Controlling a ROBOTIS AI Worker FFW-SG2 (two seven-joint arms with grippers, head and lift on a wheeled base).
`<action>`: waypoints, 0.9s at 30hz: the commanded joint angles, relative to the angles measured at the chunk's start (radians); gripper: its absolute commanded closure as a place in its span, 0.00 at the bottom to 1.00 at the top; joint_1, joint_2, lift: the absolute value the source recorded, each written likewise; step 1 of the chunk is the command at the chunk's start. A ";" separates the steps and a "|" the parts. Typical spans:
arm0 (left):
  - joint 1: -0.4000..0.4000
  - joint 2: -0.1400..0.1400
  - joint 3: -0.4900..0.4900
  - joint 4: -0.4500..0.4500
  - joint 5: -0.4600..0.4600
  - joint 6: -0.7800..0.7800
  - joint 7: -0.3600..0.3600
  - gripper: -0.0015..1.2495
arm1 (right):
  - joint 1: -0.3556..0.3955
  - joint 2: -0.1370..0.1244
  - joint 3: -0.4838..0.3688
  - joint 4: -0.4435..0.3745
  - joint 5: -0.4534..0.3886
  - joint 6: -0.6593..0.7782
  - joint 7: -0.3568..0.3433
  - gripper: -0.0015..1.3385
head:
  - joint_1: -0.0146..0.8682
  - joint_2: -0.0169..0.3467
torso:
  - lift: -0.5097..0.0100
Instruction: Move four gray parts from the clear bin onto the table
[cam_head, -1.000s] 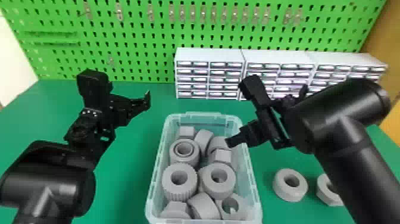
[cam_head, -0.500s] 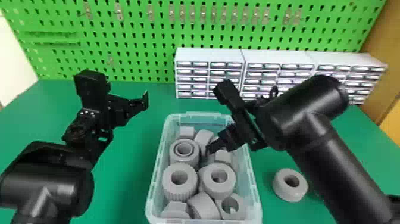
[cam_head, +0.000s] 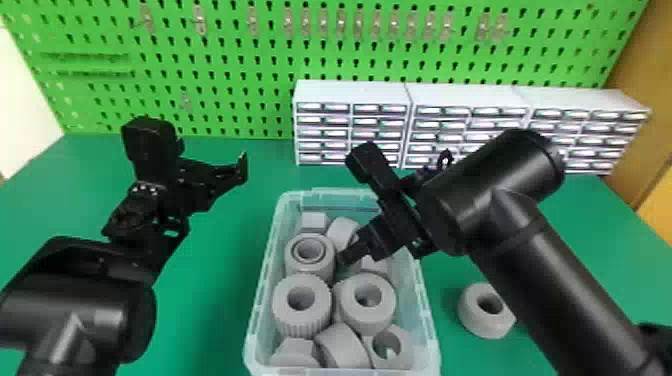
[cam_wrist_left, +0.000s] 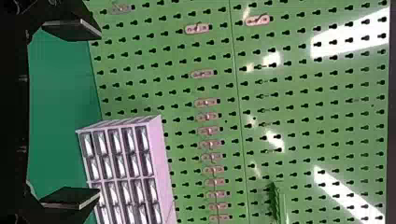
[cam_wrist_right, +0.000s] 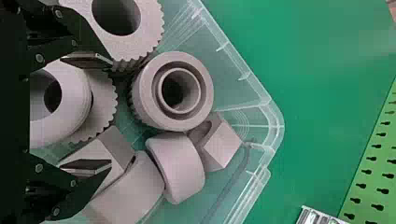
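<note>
The clear bin holds several gray parts, among them a ridged ring and a double-ringed part. Inside its upper area, my right gripper points down among the parts. In the right wrist view, my right gripper is open, its fingers over a round part and a block, none visibly held. One gray ring lies on the table right of the bin, partly behind the right arm. My left gripper is parked left of the bin; in the left wrist view that gripper is open.
White drawer cabinets stand at the table's back, before a green pegboard. The green table extends on both sides of the bin. The right gripper crosses the bin's right side.
My right gripper has moved left, farther over the bin, from its right edge toward the middle. The right forearm now covers a second gray part on the table. The left arm has barely shifted.
</note>
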 joint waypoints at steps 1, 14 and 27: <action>0.000 0.000 0.000 -0.001 0.000 0.000 0.000 0.09 | 0.000 0.000 0.001 0.002 0.000 0.000 0.000 0.37 | 0.78 0.14 | 0.89; 0.000 0.000 -0.001 0.000 0.000 0.000 0.000 0.09 | 0.000 0.000 0.001 0.004 0.000 0.000 0.000 0.37 | 0.78 0.14 | 0.89; 0.000 0.000 -0.001 0.000 0.002 0.000 0.000 0.09 | 0.002 0.002 -0.001 0.007 0.021 -0.015 0.000 0.37 | 0.78 0.14 | 0.89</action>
